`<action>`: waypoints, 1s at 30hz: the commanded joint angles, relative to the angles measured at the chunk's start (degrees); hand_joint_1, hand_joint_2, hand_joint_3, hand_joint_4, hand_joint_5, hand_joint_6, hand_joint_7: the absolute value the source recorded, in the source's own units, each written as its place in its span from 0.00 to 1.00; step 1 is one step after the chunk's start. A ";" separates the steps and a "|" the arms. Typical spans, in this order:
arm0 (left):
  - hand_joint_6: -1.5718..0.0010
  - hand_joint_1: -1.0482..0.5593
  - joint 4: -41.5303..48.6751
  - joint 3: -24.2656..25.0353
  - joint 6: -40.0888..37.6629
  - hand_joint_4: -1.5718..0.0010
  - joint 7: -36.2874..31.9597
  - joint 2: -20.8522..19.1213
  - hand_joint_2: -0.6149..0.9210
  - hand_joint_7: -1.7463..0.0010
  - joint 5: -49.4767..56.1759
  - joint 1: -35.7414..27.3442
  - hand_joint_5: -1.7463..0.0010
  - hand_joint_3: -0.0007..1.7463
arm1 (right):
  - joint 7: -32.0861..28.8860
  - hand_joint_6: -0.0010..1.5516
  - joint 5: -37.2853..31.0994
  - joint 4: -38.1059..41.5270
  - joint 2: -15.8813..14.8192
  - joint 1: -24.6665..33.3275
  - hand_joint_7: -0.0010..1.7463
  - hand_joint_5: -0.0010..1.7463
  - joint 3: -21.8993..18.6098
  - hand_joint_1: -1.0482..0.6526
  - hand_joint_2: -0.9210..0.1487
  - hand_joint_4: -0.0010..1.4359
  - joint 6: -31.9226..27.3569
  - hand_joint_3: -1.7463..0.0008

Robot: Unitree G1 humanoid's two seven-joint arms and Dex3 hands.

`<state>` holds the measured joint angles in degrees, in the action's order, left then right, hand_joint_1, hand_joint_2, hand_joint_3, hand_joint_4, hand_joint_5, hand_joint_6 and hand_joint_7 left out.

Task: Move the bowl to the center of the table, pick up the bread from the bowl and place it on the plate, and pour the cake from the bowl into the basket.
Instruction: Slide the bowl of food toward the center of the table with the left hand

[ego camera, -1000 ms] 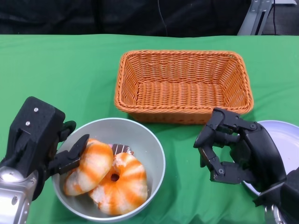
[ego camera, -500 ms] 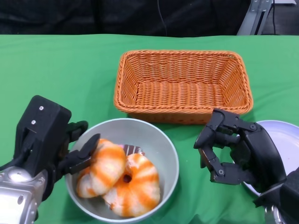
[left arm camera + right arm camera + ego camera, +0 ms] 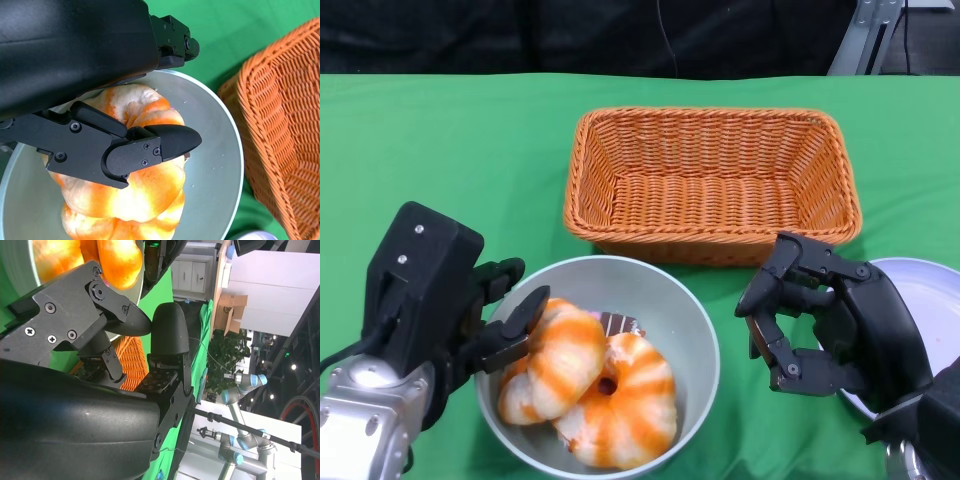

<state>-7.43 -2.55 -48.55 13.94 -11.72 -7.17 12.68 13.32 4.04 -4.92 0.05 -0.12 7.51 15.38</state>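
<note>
A grey bowl (image 3: pixel 698 322) sits at the front of the green table, just before the wicker basket (image 3: pixel 710 180). Two orange-and-white striped breads (image 3: pixel 560 365) fill the bowl, with a dark brown piece of cake (image 3: pixel 618 324) tucked behind them. My left hand (image 3: pixel 430 300) pushes the bowl's left rim, one finger (image 3: pixel 150 147) reaching inside over the bread (image 3: pixel 145 185) and the rest outside the wall. To the right of the bowl my right hand (image 3: pixel 830 325) hovers with fingers closed and nothing in them, beside the white plate (image 3: pixel 925 300).
The basket holds nothing and stands directly behind the bowl, its front wall close to the bowl's far rim. Bare green cloth (image 3: pixel 440 150) stretches to the left and behind. The plate lies partly under my right forearm at the right edge.
My left hand has slid the bowl with its contents to the right, toward the middle of the table. The right hand has stayed where it was.
</note>
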 commanded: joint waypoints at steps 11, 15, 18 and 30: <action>0.96 0.25 -0.07 -0.62 1.27 0.94 -1.59 3.14 1.00 0.99 -0.27 -0.14 0.99 0.39 | -0.20 0.49 0.42 -0.23 -0.16 0.52 0.77 0.99 -0.27 0.50 0.37 0.56 0.45 0.36; 0.96 0.25 0.03 -1.20 1.90 0.93 -1.64 3.53 1.00 0.99 0.10 -0.07 0.99 0.39 | -0.35 0.49 0.38 -0.34 0.00 0.58 0.77 0.99 -0.19 0.50 0.37 0.56 0.55 0.35; 0.97 0.25 -0.13 -1.37 2.22 0.94 -1.29 3.72 1.00 1.00 -0.18 -0.07 0.99 0.40 | -0.30 0.49 0.51 -0.25 0.15 0.53 0.77 1.00 -0.14 0.50 0.39 0.56 0.73 0.33; 0.97 0.26 -0.27 -2.52 3.36 0.93 -0.70 3.80 1.00 1.00 -0.42 -0.30 0.99 0.41 | -0.85 0.48 0.27 -0.91 0.31 0.62 0.78 1.00 -0.15 0.50 0.40 0.55 0.21 0.33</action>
<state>-7.43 -4.67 -45.95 12.64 -7.60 -7.53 12.62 12.89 3.99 -5.28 0.41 0.18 7.65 15.37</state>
